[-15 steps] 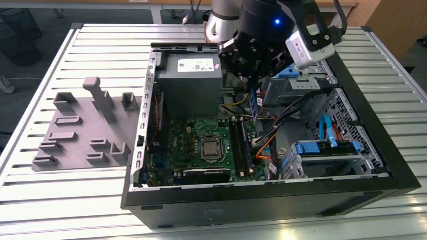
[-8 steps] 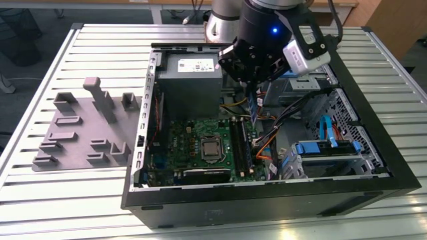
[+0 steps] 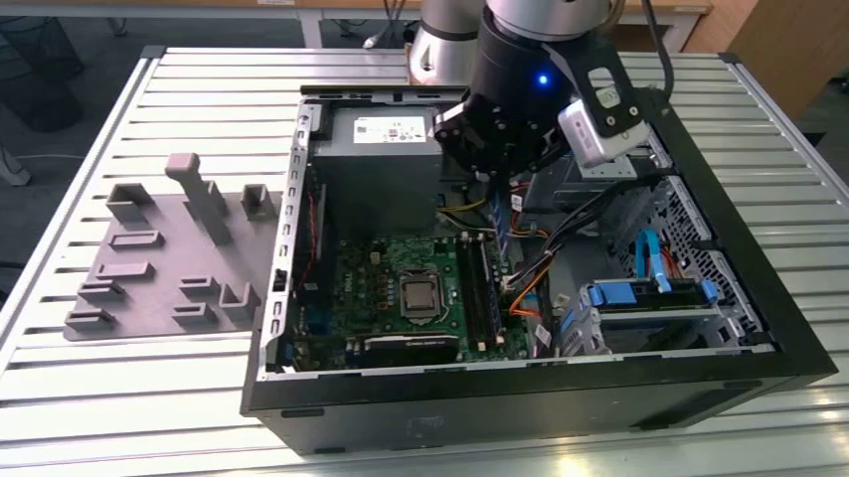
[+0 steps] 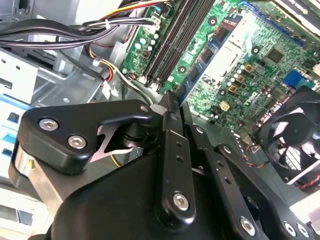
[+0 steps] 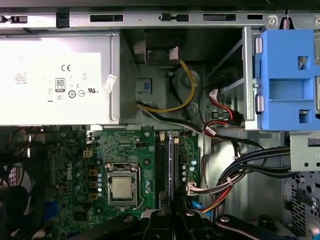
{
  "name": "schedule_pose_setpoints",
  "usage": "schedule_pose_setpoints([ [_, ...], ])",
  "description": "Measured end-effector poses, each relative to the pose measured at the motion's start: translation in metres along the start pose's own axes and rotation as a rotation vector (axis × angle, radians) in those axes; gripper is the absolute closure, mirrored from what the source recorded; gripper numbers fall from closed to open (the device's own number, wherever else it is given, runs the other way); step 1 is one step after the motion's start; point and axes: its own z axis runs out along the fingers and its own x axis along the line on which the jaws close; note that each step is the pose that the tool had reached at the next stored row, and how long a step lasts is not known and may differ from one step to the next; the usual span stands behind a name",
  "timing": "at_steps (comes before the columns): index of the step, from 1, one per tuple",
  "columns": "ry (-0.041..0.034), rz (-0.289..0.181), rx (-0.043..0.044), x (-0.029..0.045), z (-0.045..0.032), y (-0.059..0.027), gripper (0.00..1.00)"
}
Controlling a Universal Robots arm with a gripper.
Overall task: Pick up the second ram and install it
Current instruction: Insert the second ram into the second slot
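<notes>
From my station the jaws read as drawn narrow: in the second wrist view the gripper has its two black fingers nearly together. In the first wrist view a thin blue edge runs straight out from between them. I take that to be the second ram, held edge-on, though I can't see its label or chips. It lines up over the long dark memory slots on the green motherboard, just beside the processor socket. I can't tell whether it touches a slot.

In the exterior view the gripper hangs inside the open black computer case, near the grey power supply and above the slots. Bundled cables run on the exterior view's right of the slots, with the blue drive-bay latches beyond. The case lies on the slatted tabletop, and a grey parts fixture sits on the exterior view's left of it.
</notes>
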Motion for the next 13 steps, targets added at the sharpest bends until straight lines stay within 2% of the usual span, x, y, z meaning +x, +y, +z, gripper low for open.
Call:
schedule_pose_setpoints([
  [13,0.0013,0.0,0.0016,-0.0004,0.0235,-0.0007,0.86],
])
